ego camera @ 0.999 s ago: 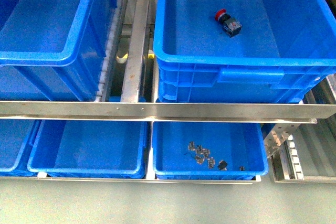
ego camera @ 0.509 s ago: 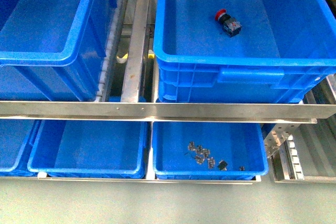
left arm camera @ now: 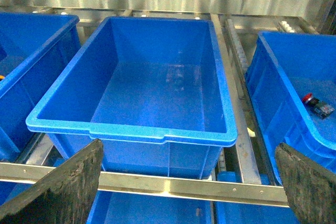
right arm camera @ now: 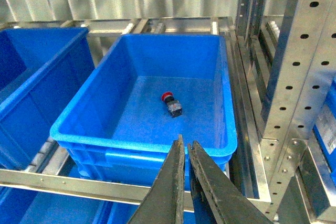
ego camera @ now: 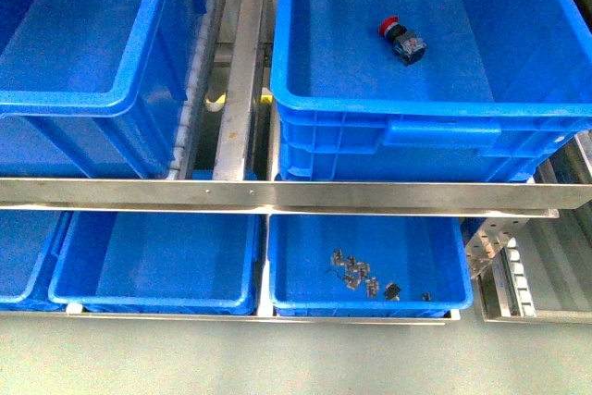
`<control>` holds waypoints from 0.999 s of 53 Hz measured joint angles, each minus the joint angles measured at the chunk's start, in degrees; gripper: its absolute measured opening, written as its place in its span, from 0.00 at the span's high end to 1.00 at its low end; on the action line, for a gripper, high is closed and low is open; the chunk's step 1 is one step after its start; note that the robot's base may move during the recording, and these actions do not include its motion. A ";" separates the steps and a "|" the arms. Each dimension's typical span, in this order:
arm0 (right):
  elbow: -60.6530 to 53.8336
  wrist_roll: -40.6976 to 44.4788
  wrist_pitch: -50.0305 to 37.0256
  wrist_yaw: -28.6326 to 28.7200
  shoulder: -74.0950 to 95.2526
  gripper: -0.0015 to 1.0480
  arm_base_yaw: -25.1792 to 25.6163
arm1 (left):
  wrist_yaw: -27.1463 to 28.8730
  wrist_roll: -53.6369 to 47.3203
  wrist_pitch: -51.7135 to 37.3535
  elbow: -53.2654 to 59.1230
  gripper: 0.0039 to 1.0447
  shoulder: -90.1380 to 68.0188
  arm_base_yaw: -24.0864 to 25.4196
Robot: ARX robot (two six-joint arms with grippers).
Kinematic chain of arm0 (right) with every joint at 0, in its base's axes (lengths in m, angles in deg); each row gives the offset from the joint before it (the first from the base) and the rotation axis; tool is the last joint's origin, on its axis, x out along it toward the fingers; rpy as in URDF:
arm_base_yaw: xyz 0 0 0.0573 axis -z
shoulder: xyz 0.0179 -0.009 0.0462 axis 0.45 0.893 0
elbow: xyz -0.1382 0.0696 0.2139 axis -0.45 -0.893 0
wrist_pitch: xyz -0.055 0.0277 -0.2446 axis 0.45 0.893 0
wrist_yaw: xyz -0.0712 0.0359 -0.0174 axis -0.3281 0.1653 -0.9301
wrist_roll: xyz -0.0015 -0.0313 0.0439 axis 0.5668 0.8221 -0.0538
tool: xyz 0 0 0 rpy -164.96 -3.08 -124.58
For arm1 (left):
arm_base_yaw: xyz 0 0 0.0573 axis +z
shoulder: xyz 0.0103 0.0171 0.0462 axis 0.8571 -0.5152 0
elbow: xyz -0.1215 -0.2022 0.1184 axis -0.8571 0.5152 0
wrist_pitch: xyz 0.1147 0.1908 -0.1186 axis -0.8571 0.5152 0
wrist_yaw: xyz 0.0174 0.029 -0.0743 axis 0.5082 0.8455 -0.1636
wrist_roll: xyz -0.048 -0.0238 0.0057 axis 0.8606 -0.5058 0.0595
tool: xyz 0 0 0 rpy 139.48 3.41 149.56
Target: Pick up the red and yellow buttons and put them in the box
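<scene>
In the front view the box (ego camera: 416, 104) is cut off at the top and right edges, and the crate (ego camera: 83, 99) beside it at the top and left. The far part of the lower tray (ego camera: 370, 304) is hidden behind the steel rail (ego camera: 277, 195). The small grey parts (ego camera: 353, 270) in it are too small to be identified. The left gripper (left arm camera: 188, 145) and the right gripper (right arm camera: 186, 141) are cut off by the picture's edge. Part of the box's front wall is hidden behind the right gripper's fingers (right arm camera: 210, 187).

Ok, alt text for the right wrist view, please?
A red-capped button lies alone on the floor of a deep blue box on a metal rack. The right gripper, nearly shut and empty, sits outside its near rim.
</scene>
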 joint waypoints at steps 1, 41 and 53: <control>0.00 0.00 0.00 0.00 0.00 0.86 0.00 | 0.00 0.00 0.00 0.00 0.07 0.00 0.00; 0.00 -0.02 0.02 -0.17 -0.02 0.06 -0.09 | -0.04 0.00 0.00 0.00 0.07 0.00 0.00; 0.00 0.00 0.11 -0.17 -0.02 0.06 -0.09 | -0.02 0.00 0.00 0.00 0.07 0.00 0.00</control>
